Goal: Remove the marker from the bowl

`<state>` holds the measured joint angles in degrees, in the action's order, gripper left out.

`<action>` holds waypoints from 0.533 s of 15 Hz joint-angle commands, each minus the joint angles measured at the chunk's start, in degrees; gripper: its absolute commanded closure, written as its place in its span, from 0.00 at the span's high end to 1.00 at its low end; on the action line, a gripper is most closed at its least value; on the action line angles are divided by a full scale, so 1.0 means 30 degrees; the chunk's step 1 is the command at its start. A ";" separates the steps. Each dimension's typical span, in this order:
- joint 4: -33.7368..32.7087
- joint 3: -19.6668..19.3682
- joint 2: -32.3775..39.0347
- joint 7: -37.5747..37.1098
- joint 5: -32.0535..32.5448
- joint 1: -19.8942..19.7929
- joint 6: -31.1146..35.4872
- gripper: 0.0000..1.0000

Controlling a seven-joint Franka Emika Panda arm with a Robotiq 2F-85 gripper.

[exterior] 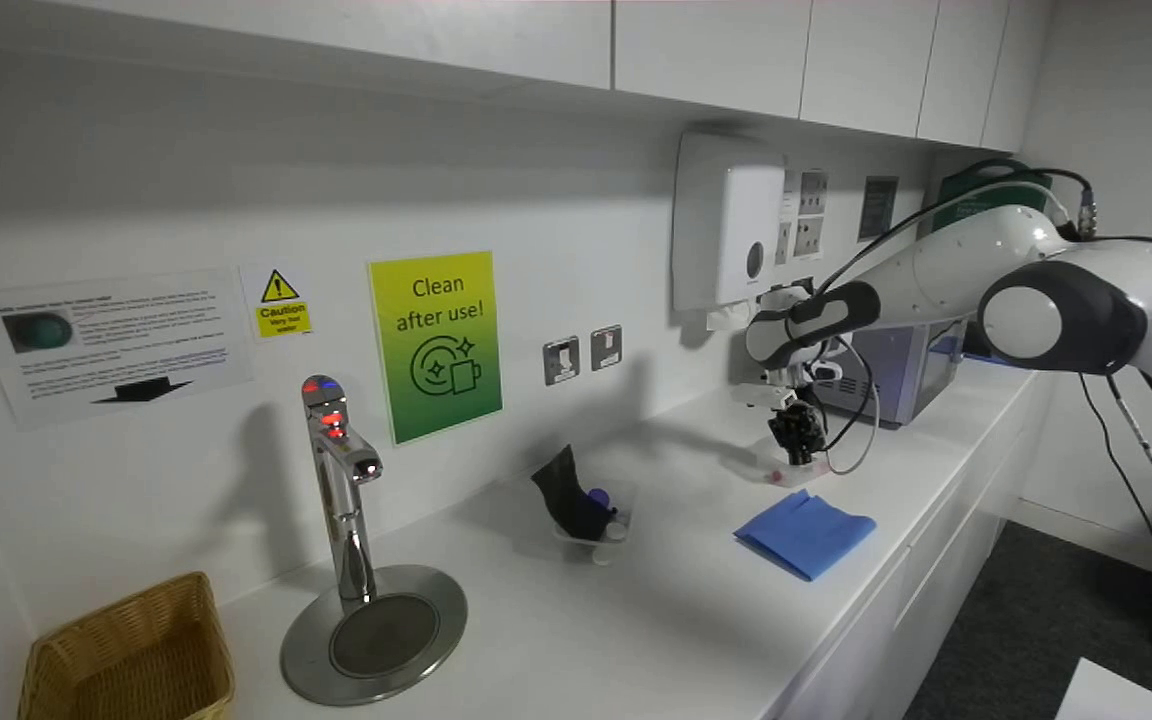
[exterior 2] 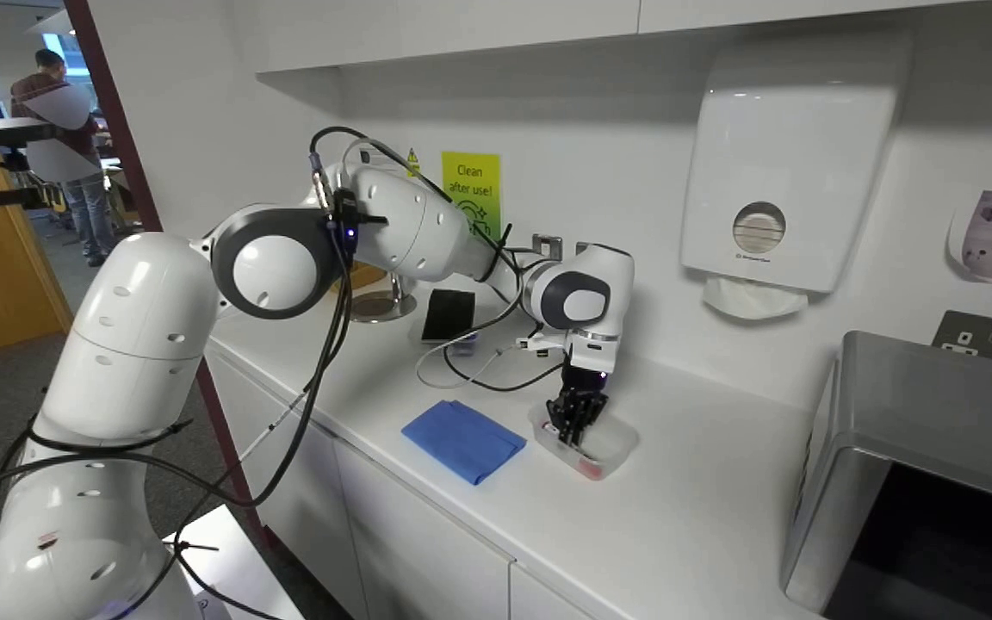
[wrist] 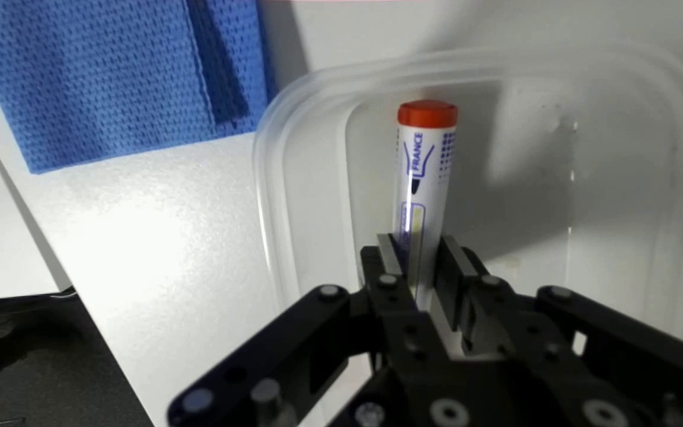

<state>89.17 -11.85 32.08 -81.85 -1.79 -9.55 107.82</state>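
Observation:
The marker (wrist: 423,172) is white with a red end and blue print. It lies in the clear plastic bowl (wrist: 466,66), a rectangular tub, in the wrist view. My gripper (wrist: 417,252) reaches down into the bowl with a pad on each side of the marker's body, and both pads appear to touch it. The marker's other end is hidden behind the fingers. In both exterior views the gripper (exterior: 801,457) (exterior 2: 576,435) points down inside the bowl (exterior: 809,474) (exterior 2: 621,446), which stands on the counter. A red end (exterior 2: 589,468) shows through the bowl's wall.
A folded blue cloth (exterior: 804,533) (exterior 2: 464,441) lies beside the bowl. A second clear tub (exterior: 626,510) with a black item (exterior: 571,495) stands by the wall. A microwave (exterior 2: 935,422), tap (exterior: 341,490), basket (exterior: 126,650) and towel dispenser (exterior 2: 793,164) are also around.

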 commanded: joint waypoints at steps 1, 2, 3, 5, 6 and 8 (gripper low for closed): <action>-0.0688 -0.0114 0.0174 0.0274 -0.0267 -0.0075 -0.1182 0.05; -0.0733 -0.0112 0.0197 0.0278 -0.0291 -0.0096 -0.1253 0.05; -0.0777 -0.0117 0.0202 0.0270 -0.0316 -0.0122 -0.1328 0.05; -0.0858 -0.0147 0.0091 0.0244 -0.0372 -0.0178 -0.1532 0.05; -0.0878 -0.0225 -0.0049 0.0139 -0.0292 -0.0161 -0.1580 0.05; -0.0940 -0.0411 -0.0407 -0.0055 -0.0172 -0.0154 -0.1396 0.05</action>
<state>88.29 -12.24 32.18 -81.96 -1.83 -9.73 105.95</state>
